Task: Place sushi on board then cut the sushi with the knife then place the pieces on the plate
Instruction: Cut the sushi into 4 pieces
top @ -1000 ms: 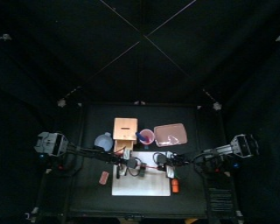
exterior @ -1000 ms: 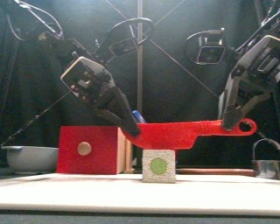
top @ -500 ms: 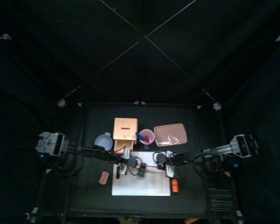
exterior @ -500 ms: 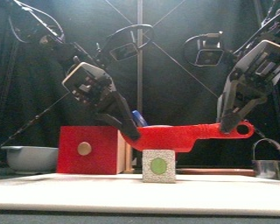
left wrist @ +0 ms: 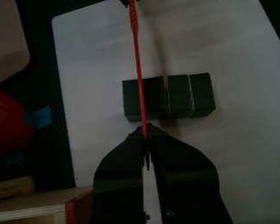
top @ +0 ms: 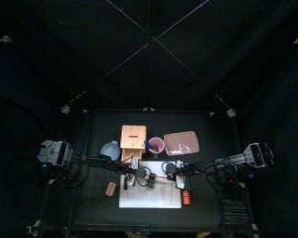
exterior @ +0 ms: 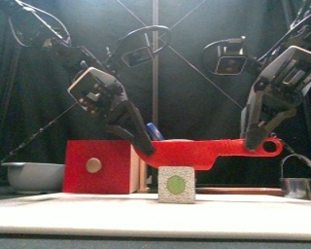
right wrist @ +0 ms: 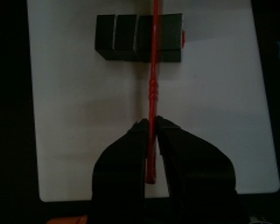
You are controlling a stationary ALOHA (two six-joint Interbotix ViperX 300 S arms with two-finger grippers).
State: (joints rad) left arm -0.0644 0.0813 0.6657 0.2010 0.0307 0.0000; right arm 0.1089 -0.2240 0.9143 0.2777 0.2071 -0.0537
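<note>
With the red knife clamped at either end by the closed left fingers and closed right fingers, it should be lowered level onto a seam of the sushi roll lying on the white board, while the pink tray behind is seen empty.

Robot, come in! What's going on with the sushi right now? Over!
Left gripper and right gripper shut on red knife, one at each end. Knife held crosswise over sushi roll on white board. Nothing in the way.
</note>
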